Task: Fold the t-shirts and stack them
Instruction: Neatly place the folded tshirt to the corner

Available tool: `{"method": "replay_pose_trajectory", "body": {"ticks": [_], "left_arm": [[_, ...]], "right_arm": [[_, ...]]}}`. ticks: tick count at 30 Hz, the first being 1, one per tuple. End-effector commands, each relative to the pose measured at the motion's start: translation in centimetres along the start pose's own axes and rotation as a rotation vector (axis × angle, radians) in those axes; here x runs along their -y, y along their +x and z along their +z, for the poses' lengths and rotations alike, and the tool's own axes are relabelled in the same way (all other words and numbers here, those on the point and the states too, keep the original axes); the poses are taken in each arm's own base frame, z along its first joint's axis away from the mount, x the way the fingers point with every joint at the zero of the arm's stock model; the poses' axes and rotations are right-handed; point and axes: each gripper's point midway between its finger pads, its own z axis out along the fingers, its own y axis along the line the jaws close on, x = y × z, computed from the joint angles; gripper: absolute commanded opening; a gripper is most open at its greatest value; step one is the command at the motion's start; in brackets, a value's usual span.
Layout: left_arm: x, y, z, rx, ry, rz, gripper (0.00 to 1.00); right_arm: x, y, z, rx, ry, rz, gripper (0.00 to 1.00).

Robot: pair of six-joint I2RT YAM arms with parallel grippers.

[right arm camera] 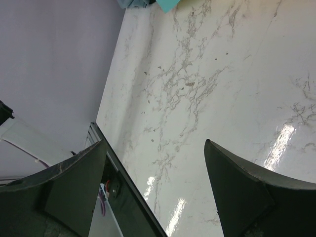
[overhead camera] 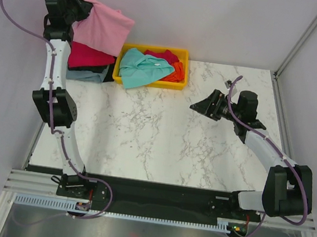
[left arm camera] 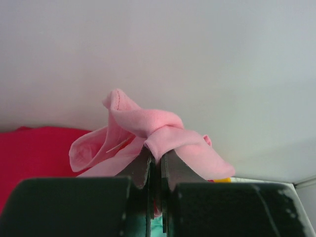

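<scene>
my left gripper (left arm camera: pixel 157 159) pinches the light pink t-shirt (overhead camera: pixel 104 26), raised over the crimson t-shirt (overhead camera: pixel 89 57) at the far left. the yellow tray (overhead camera: pixel 183 54) beside it holds the teal t-shirt (overhead camera: pixel 141 68); my right gripper (overhead camera: pixel 204 108) hovers wide over the table (overhead camera: pixel 144 140).

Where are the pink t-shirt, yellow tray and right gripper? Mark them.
pink t-shirt (overhead camera: pixel 103 26), top external view, middle of the hanging cloth.
yellow tray (overhead camera: pixel 171 86), top external view, near wall.
right gripper (right arm camera: pixel 153 145), right wrist view, midway between its fingertips.
</scene>
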Motion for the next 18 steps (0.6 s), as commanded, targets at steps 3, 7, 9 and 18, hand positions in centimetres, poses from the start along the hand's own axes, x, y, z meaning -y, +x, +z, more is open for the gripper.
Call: {"method": "replay_pose_trajectory", "body": {"ticks": [3, 7, 9, 18], "left_arm": [[-3.0, -1.6, 1.3, 0.049, -0.017, -0.001, 0.02], [-8.5, 0.8, 2.7, 0.021, -0.09, -0.025, 0.02], [-10.8, 0.6, 3.3, 0.045, -0.119, -0.039, 0.06], [-21.0, 2.1, 7.1, 0.263, -0.194, -0.076, 0.92]], "right_arm": [[-0.7, -1.6, 0.0, 0.035, -0.002, -0.064, 0.89], [-0.2, -1.4, 0.3, 0.023, 0.011, -0.058, 0.88], [0.3, -1.2, 0.4, 0.016, 0.024, -0.052, 0.89], [2.0, -0.4, 0.7, -0.012, 0.081, -0.048, 0.89]]}}
